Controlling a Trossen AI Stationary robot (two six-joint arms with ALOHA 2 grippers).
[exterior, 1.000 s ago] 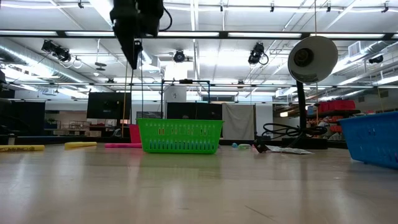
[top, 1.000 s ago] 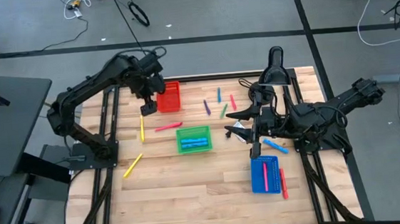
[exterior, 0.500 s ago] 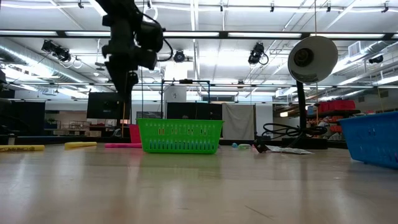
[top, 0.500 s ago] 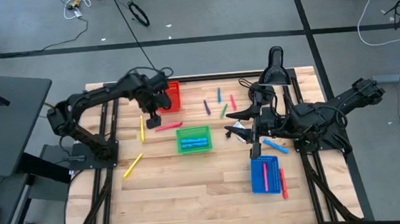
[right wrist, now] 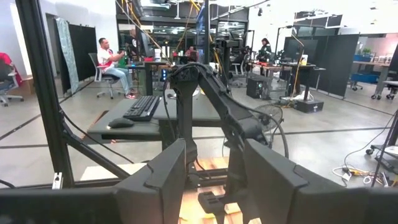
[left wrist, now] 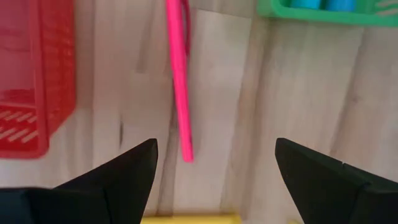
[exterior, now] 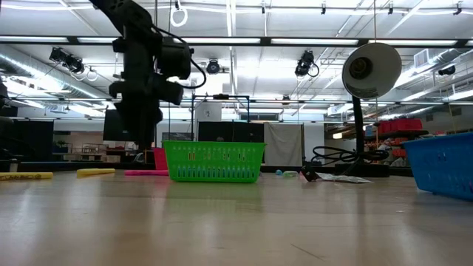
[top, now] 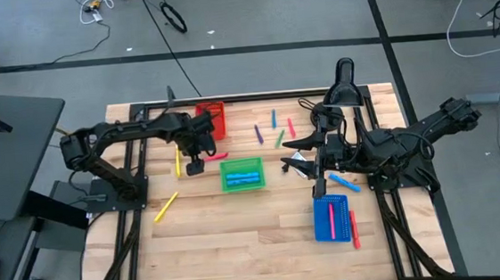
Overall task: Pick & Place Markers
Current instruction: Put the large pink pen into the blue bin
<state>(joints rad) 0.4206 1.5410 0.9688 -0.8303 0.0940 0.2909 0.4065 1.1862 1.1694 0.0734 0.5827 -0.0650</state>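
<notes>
Markers lie scattered on the wooden table. A pink marker (top: pixel 211 158) and a yellow marker (top: pixel 177 160) lie flat beside the red tray (top: pixel 213 119). My left gripper (top: pixel 195 163) is open and points down above them. In the left wrist view the pink marker (left wrist: pixel 179 81) lies between its spread fingers (left wrist: pixel 216 144), which touch nothing. More markers lie near the far edge: blue (top: pixel 273 118), red (top: pixel 291 128), purple (top: pixel 259 135), green (top: pixel 279 138). My right gripper (top: pixel 292 153) waits open and level at the table's right.
A green tray (top: pixel 242 174) holds blue markers. A blue tray (top: pixel 332 217) holds a pink one, with a red marker (top: pixel 354 230) beside it. Another yellow marker (top: pixel 166 206) lies near the left edge. A black lamp (top: pixel 345 83) stands at the far right.
My left gripper has moved from above the red tray toward the table's near edge and has come down. It now hangs low over the pink and yellow markers. The right arm has kept still, and no marker has moved.
</notes>
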